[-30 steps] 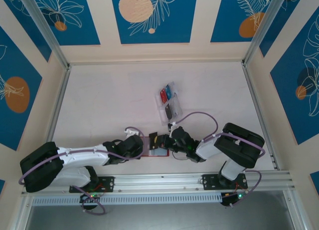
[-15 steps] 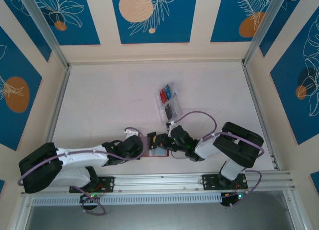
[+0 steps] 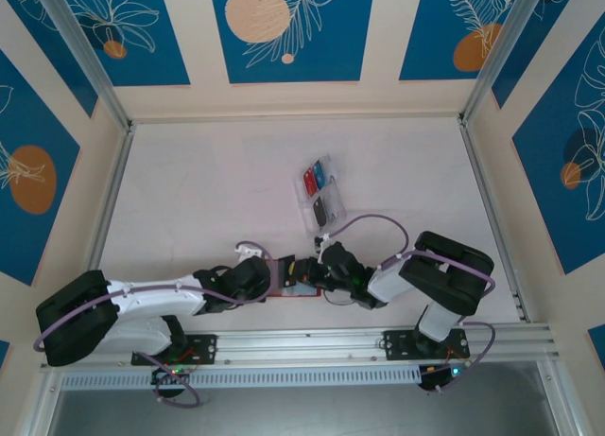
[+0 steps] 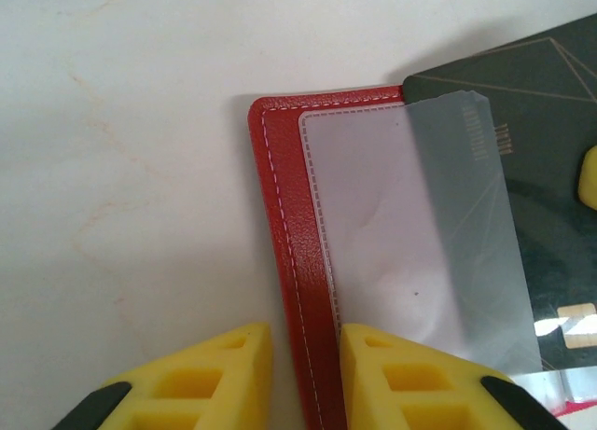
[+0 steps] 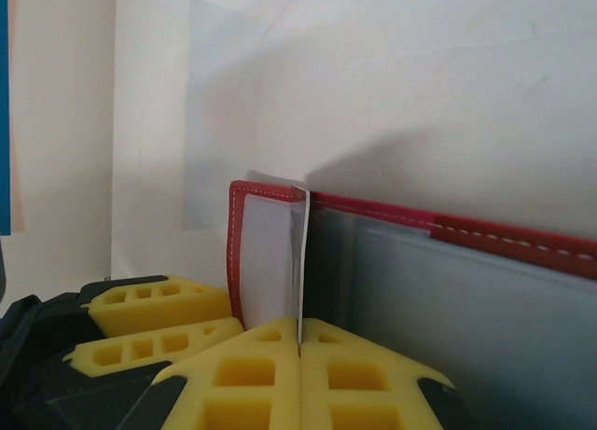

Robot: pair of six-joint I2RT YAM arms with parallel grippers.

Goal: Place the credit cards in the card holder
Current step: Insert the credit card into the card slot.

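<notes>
Right gripper (image 5: 300, 351) is closed on the black card (image 4: 536, 159), which sits edge-on in its grip. The card is part-way under the clear pocket of the holder (image 4: 280, 206). The rest sticks out on the right arm's side, so I judge the push runs toward the left gripper (image 4: 306, 379). Its jaws straddle the holder's red edge; can't tell if clamped. Left wrist shows the card slightly skewed; right wrist doesn't. Other cards (image 3: 318, 179) are in the tray (image 3: 333, 220), well apart.
</notes>
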